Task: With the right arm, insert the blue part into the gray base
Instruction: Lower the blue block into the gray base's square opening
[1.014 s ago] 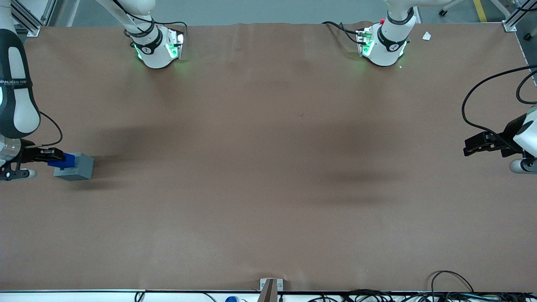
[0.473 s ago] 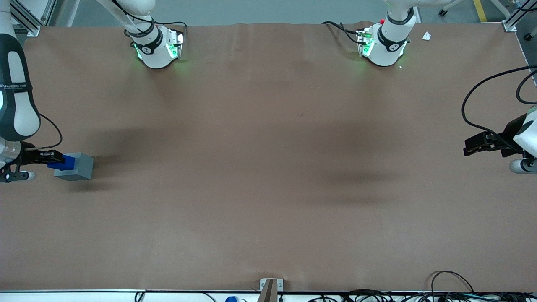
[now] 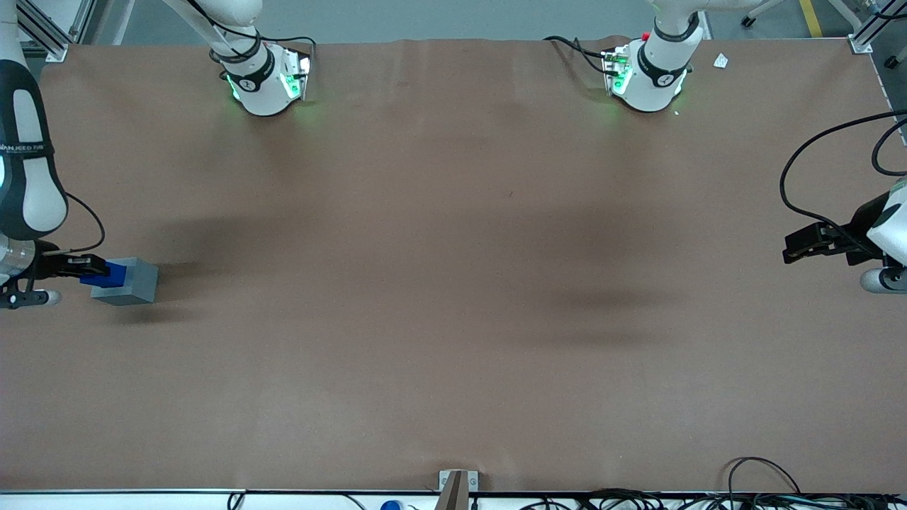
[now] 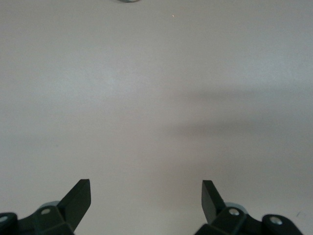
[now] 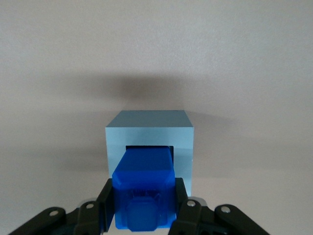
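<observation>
I see the gripper of the right arm at the working arm's end of the table, low over the brown surface. Its two black fingers are closed on the blue part and hold it from both sides. The leading end of the blue part sits in the square socket of the gray base. The gray base stands on the table, and the blue part touches it.
</observation>
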Motion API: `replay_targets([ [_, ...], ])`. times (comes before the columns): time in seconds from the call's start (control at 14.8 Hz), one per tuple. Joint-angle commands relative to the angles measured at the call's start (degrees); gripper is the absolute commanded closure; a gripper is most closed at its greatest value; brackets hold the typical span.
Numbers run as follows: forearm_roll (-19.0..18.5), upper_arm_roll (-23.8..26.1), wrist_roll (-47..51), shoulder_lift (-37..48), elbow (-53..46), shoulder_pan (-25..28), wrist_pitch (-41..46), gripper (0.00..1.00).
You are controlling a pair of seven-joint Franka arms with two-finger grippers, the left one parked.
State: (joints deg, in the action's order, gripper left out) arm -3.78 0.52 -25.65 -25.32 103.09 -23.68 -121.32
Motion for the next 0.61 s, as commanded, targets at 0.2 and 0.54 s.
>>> replay_targets([
  [0.2, 0.0, 1.0, -0.3, -1.7, -2.2, -1.7, -0.1, 0.98],
  [0.54, 0.2, 1.1, -0.3, -2.7, -3.8, -1.6, -0.2, 0.98],
])
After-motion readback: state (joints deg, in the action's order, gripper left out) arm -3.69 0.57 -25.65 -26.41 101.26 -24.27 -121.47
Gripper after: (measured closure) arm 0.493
